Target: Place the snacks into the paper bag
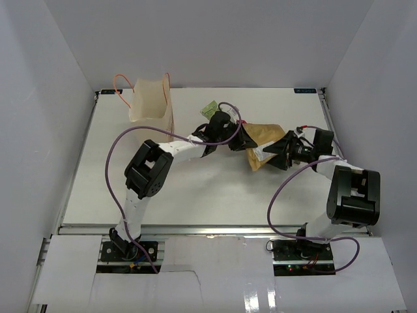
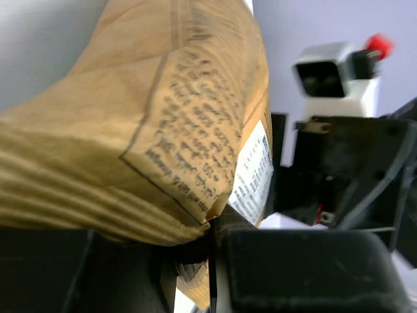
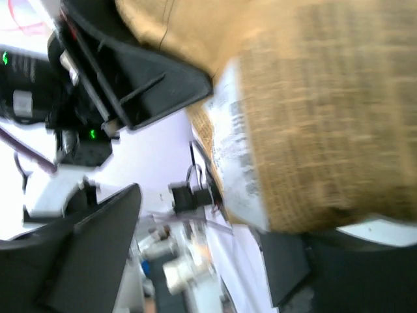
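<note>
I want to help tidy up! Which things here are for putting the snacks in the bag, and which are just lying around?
For the job:
- paper bag
- tan pouch, pinched in the left arm's fingers
- green packet, lying on the table
- red packet, partly hidden behind the left gripper

Just there:
- purple cables looping off the arms
- table

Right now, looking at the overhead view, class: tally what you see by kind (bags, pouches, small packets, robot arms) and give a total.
paper bag: 1
tan pouch: 1
green packet: 1
red packet: 1 (partly hidden behind the left gripper)
robot arms: 2, the left arm and the right arm
Total: 6
</note>
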Controlling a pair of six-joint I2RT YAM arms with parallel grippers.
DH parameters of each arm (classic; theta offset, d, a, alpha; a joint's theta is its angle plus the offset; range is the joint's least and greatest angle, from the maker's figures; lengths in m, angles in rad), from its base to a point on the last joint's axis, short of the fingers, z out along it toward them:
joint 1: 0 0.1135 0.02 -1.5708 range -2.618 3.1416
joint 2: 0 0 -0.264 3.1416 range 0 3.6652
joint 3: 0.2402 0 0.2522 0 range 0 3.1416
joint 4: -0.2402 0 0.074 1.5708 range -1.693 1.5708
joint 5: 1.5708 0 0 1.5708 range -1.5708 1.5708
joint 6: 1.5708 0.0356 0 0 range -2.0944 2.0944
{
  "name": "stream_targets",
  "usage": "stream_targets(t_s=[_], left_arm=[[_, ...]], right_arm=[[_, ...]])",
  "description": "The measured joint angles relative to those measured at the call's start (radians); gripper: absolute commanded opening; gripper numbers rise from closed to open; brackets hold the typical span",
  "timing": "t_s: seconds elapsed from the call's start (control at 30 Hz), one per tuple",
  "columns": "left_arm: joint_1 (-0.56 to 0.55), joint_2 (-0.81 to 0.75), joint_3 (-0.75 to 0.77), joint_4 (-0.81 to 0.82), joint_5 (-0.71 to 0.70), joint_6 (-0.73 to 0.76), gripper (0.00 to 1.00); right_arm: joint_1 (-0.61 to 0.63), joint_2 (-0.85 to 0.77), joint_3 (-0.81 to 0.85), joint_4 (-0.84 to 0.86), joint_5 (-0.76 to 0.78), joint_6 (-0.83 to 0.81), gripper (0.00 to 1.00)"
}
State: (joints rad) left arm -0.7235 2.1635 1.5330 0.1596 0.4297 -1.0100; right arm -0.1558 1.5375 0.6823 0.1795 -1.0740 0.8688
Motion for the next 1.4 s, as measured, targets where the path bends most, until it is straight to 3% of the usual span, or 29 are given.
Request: stream_targets(t_s=[0.1,0.27,0.47,0.67,0.87,1.2,1.4], left_arm=[[0.013,-0.050,0.013,-0.100,-0.036,0.088,0.08],[0.048,-0.203,0.096,-0.361,-0.117,0.319,0.01],[0.068,-0.378,0.257,-0.604,-0.162,0.544,0.00],[0.067,-0.464,0.461,-0.783,-0.246,0.656,0.00],[0.075,-0.533,0.653,-0.931,-0.518,0.757,0.00],[0.089,-0.774,0.722,-0.924,-0.881,0.896,0.00],[0.090,-0.810,0.720,-0.937,-1.035,0.954,0.00]], right_arm=[[0.003,0.037,0.164,-0.217,-0.101,-0.275,0.84],[-0.011,0.056,0.451,-0.586,-0.150,-0.829,0.84],[-0.022,0.034,0.484,-0.757,-0.161,-1.131,0.84],[-0.021,0.041,0.480,-0.816,-0.163,-1.227,0.86],[-0.021,0.063,0.479,-0.830,-0.164,-1.267,0.86],[-0.021,0.098,0.445,-0.836,-0.168,-1.295,0.86],[-0.021,0.098,0.419,-0.837,-0.172,-1.305,0.86]])
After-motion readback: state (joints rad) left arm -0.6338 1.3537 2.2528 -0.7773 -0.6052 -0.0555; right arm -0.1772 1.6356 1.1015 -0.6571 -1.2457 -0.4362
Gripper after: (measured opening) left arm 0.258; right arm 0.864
